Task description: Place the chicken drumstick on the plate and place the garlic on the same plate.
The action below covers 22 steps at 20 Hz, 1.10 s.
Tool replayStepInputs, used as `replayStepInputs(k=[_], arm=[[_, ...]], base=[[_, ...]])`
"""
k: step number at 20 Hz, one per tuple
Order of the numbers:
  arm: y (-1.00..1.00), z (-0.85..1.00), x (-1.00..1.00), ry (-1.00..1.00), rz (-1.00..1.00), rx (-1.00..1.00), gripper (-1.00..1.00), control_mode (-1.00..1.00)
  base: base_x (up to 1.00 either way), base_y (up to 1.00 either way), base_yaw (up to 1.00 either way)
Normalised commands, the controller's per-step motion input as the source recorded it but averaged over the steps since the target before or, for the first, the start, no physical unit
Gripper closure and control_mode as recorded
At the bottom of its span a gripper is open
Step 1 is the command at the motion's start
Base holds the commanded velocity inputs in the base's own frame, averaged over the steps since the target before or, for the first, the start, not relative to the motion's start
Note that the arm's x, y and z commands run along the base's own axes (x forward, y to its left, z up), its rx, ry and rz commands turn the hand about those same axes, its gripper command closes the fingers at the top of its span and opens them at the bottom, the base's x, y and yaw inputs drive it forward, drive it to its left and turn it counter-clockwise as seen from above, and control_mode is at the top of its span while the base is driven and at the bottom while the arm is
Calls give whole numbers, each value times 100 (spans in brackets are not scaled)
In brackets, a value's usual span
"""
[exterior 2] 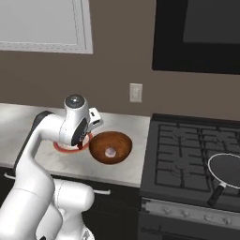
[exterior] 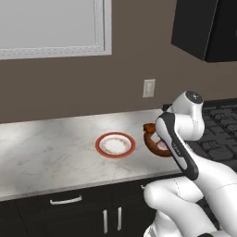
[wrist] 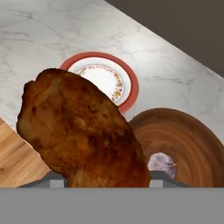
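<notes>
Here drumstick [wrist: 83, 131] sits between pincer tips, overlaps plate [wrist: 131, 83] edge.

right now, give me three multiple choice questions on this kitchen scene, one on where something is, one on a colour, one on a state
1. Where does the garlic lie?
A. on the plate
B. in the wooden bowl
C. in the frying pan

2. What colour is the rim band of the plate?
A. red-orange
B. blue
C. green

3. What is the state of the chicken drumstick?
A. lying on the plate
B. lying in the frying pan
C. held up in the gripper, above the counter

Answers:
1. B, the right base view shows the pale bulb at the bottom of the brown bowl.
2. A, the left base view shows a red-orange ring around the white centre.
3. C, the hand view shows the drumstick rising from between the finger tips, with the plate bare behind it.
</notes>
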Motion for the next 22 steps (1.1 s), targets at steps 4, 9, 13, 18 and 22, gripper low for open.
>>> replayStepInputs(k=[4,9,13,18,22], arm=[[0,0,0,0,0,0,100,100],[0,0,0,0,0,0,100,100],[0,0,0,0,0,0,100,100],[13,6,24,2,0,0,100,-100],[25,1,48,9,0,0,100,-100]], base=[[19,50,0],[26,47,0],[20,28,0],[10,10,0],[0,0,0]])
